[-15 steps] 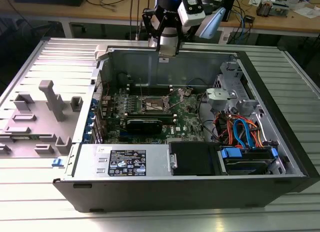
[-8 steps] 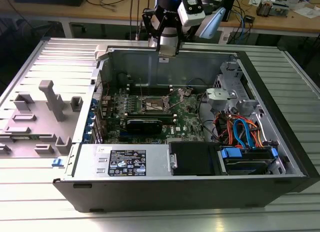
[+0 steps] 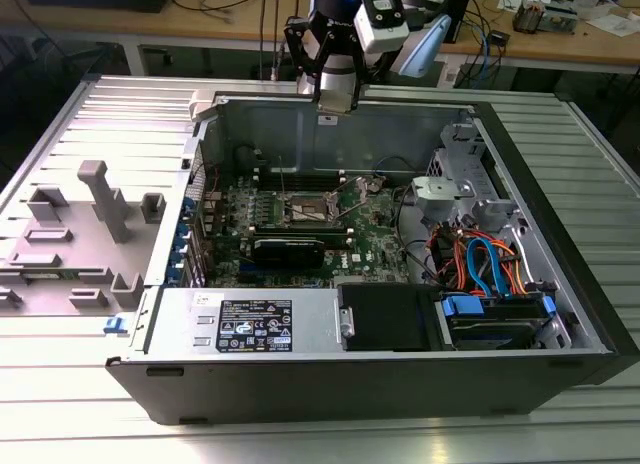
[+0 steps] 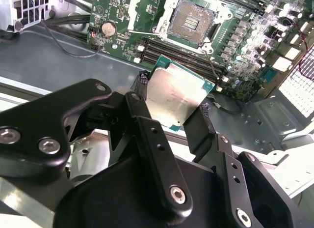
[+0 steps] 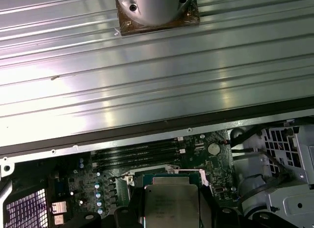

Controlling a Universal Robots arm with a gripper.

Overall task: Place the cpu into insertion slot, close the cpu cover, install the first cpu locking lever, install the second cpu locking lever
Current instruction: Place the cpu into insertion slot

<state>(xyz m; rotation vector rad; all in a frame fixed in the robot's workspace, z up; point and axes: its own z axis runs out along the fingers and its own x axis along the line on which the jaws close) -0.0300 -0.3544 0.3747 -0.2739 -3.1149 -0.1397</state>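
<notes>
My gripper [image 4: 174, 95] is shut on the cpu [image 4: 179, 88], a flat square chip with a dull silver top, its black fingertips [image 4: 143, 80] pressing on two opposite edges. The first wrist view shows the cpu [image 5: 171, 203] between the same fingers. In the exterior view the gripper [image 3: 335, 96] hangs high over the back wall of the open computer case [image 3: 560, 254]. The insertion slot [image 4: 190, 24] lies uncovered on the green motherboard [image 4: 122, 12], below and ahead of the held chip. It sits mid-board [image 3: 308, 210] in the exterior view, with thin metal levers standing up beside it.
Long black memory slots [image 4: 171, 53] run beside the socket. A silver power supply [image 3: 260, 324] and a drive bay with orange and blue cables [image 3: 490, 274] take up the near side of the case. A grey plastic fixture [image 3: 100, 199] stands on the ribbed table at the exterior view's left.
</notes>
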